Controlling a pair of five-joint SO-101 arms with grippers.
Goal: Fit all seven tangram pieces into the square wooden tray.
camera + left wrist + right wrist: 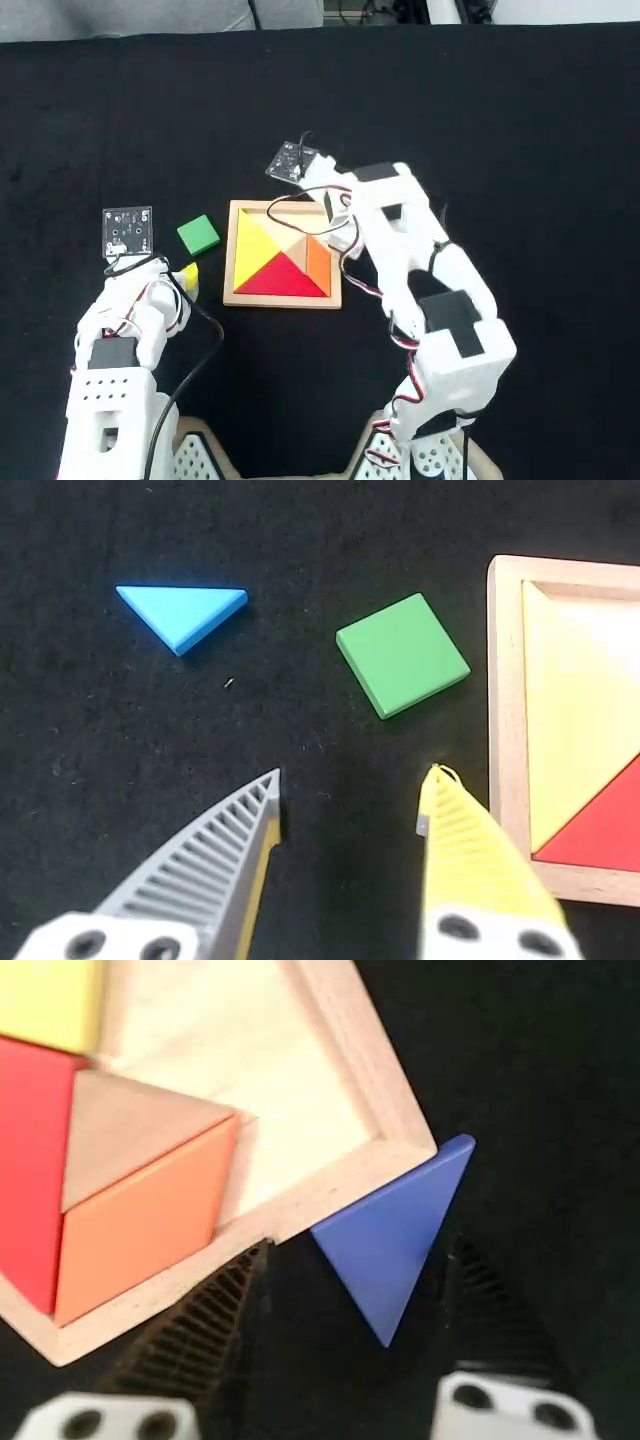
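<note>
The square tray [283, 297], pale raw wood with a raised rim, lies on the matte black counter [500, 120]. Inside it sit a yellow triangle [255, 245], a red triangle [283, 275] and an orange piece [318, 262]. The right wrist view adds an unpainted wood triangle [130, 1130] beside a bare corner of the tray floor. The right tool [360, 1250], with ribbed black fingers, stands wide astride a dark blue triangle [390, 1230] whose one edge meets the tray's outer rim at a corner. The left tool [355, 775], one finger grey and one yellow, stands part open with nothing in it, beside the tray. The left wrist view brings up a smooth green square [403, 653] near the tray and a pale blue triangle [183, 612] farther out.
</note>
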